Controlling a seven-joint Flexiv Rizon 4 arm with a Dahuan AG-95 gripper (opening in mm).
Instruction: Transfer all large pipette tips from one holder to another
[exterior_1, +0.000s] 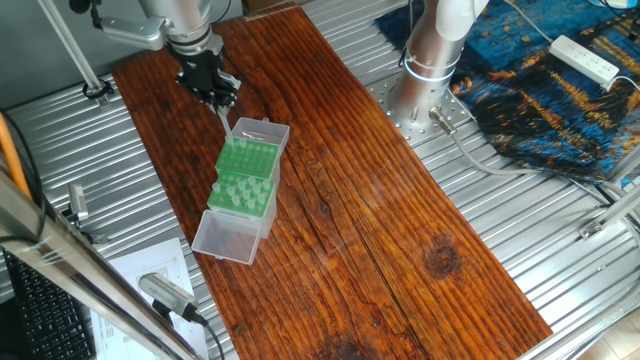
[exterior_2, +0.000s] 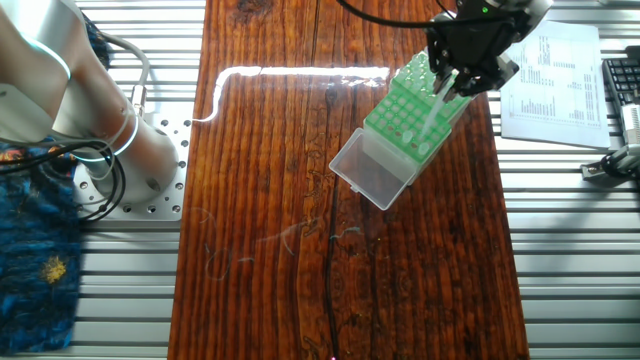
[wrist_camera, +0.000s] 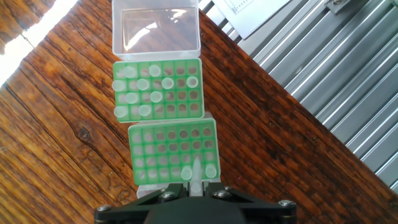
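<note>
Two green racks stand end to end on the wooden board. The far rack (wrist_camera: 158, 88) holds several large pipette tips (wrist_camera: 143, 84), pale and upright. The near rack (wrist_camera: 173, 152) carries two tips (wrist_camera: 211, 171) in its closest row. My gripper (wrist_camera: 196, 185) is shut on one pipette tip (wrist_camera: 196, 171), which points down over that closest row, between those two. From the side, the gripper (exterior_1: 222, 102) hangs above the rack's end with the tip (exterior_1: 224, 120) below it. The other fixed view shows the held tip (exterior_2: 431, 117) over the green racks (exterior_2: 398, 108).
An open clear lid (wrist_camera: 155, 30) lies beyond the far rack, and a second clear lid (exterior_1: 262, 131) sits at the near end. The arm's base (exterior_1: 430, 70) stands on the ribbed metal table beside a blue cloth (exterior_1: 560, 95). Papers (exterior_2: 555, 70) lie beside the board.
</note>
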